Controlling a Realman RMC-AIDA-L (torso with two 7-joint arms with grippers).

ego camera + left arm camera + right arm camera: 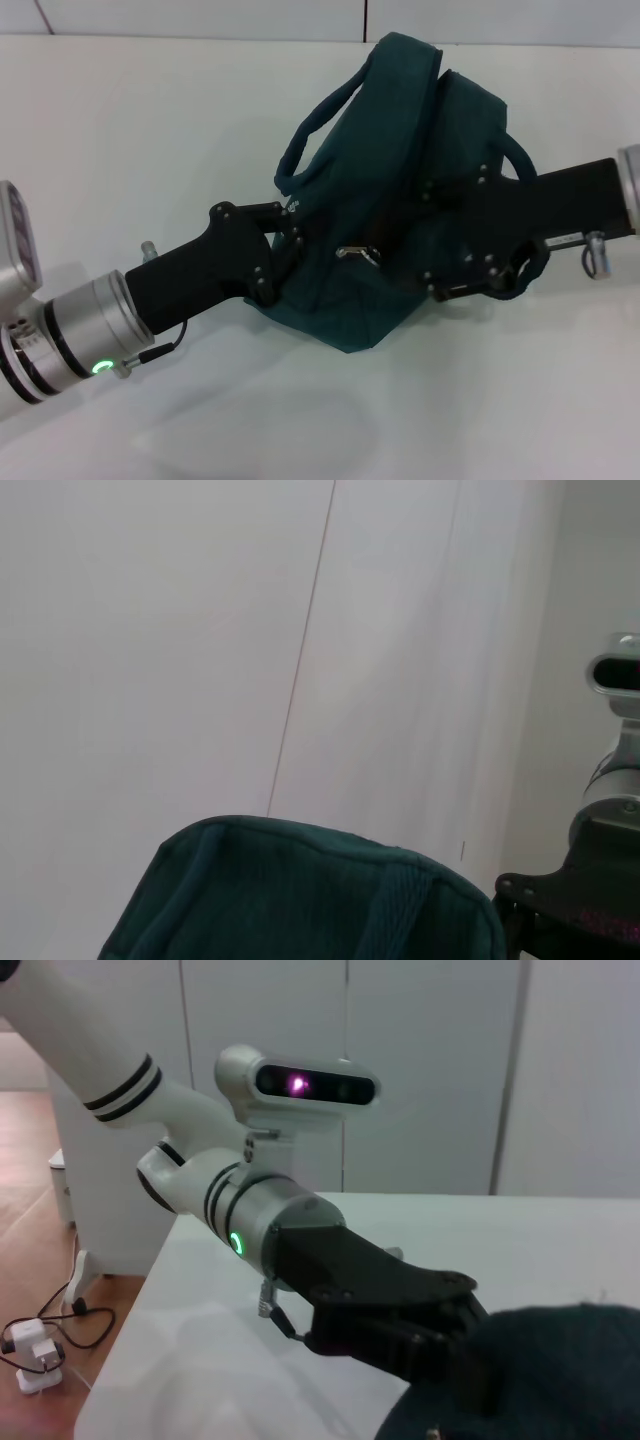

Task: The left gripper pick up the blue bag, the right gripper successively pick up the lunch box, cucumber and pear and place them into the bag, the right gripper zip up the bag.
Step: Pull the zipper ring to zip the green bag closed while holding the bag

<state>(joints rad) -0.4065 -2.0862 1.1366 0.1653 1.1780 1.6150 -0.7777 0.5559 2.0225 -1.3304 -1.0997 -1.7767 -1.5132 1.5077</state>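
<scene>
White tabletop (150, 150) bears the blue bag (390, 190) (zipper shut), left gripper (290, 245) pinching its fabric and right gripper (455, 240) part open at its right side.

Left gripper (285, 240): black screwed claw, silver wrist, green LED ring, thin black cable. Right gripper (455, 240): black, white label, silver wrist.

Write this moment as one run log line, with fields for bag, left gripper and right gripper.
blue bag: on white table, zipper ring visible | left gripper: at the bag's left side | right gripper: over the bag's right side | food items: not visible
</scene>
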